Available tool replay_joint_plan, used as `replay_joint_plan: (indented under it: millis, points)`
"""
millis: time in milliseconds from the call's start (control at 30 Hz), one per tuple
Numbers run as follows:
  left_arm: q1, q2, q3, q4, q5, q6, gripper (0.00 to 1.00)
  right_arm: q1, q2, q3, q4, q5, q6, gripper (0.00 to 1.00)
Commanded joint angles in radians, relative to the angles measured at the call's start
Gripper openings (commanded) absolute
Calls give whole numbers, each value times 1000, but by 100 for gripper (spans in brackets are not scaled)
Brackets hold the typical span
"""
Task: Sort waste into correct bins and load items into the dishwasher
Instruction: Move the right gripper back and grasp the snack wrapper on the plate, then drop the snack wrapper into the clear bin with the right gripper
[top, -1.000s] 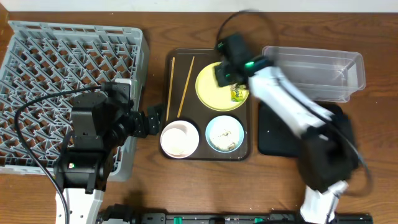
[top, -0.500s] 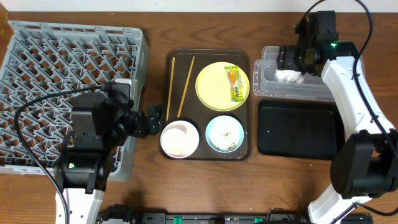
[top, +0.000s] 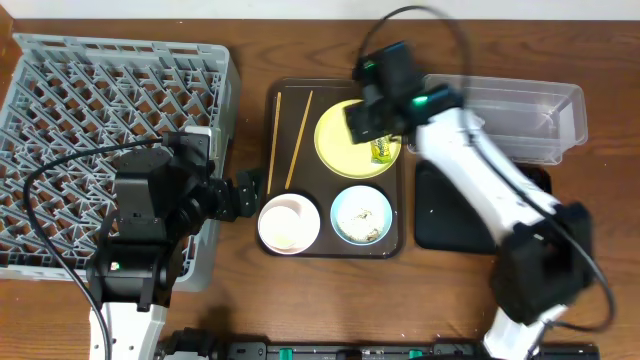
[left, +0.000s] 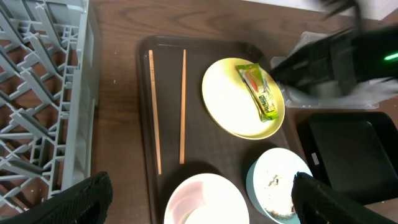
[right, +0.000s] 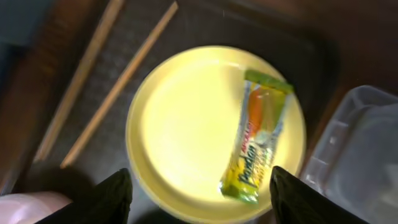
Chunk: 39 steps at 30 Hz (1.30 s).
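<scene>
Snack wrapper (right: 258, 140): lies flat on the pale yellow plate (right: 180, 124), straight below the right claw (right: 199, 190) and nearer its right-hand finger; nothing grips it.
Right claw: fingers spread wide and empty, hanging above the plate.
Step in hand: by my reading, waste sorting, at the reach for the wrapper, with no grasp made yet.
Next move: shift until the wrapper sits between the fingers, come down, pinch the thin film without dragging the plate, then carry it to a bin.
Beside the claw: two chopsticks (right: 118, 81) on the brown tray (top: 320, 95), past the plate edge opposite the wrapper.
Bins: clear tub (top: 520, 115) and black tray (top: 450, 220), on the claw's wrapper side, off the brown tray.
Further out: light blue bowl (left: 292, 165) holding rice scraps (left: 273, 185), next to it a white-pinkish bowl (top: 289, 222).
Left claw (left: 202, 199): spread and empty, poised just left of the white-pinkish bowl, beside the dish rack (top: 100, 100).
</scene>
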Motion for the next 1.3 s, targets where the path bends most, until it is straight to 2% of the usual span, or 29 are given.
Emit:
replay_joint_plan:
  millis: [0, 167, 233, 333, 400, 667, 800, 933, 1033, 1233, 1267]
  points:
    - [5, -1, 28, 0, 17, -9, 92, 39, 148, 4, 44, 248, 64, 64]
    - [5, -1, 28, 0, 17, -9, 92, 34, 257, 4, 91, 284, 100, 59]
    - [5, -1, 28, 0, 17, -9, 92, 26, 279, 4, 110, 284, 101, 54]
    - [5, -1, 28, 0, 17, -9, 92, 14, 294, 4, 108, 284, 101, 29]
    - [5, -1, 28, 0, 17, -9, 92, 8, 295, 5, 87, 265, 99, 1]
    - [5, -1, 28, 0, 17, -9, 93, -26, 90, 91, -27, 239, 61, 1]
    - [5, -1, 28, 0, 17, -9, 92, -138, -42, 91, -64, 239, -75, 1]
    - [5, -1, 28, 0, 17, -9, 92, -264, -46, 86, -122, 211, -80, 1]
    - [5, -1, 28, 0, 17, -9, 92, -366, -18, 65, -128, 103, -87, 1]
    - [5, -1, 28, 0, 17, -9, 92, -487, 29, 48, -137, -5, -144, 1]
    - [5, -1, 28, 0, 17, -9, 92, -499, 29, 48, -133, -14, -152, 16]
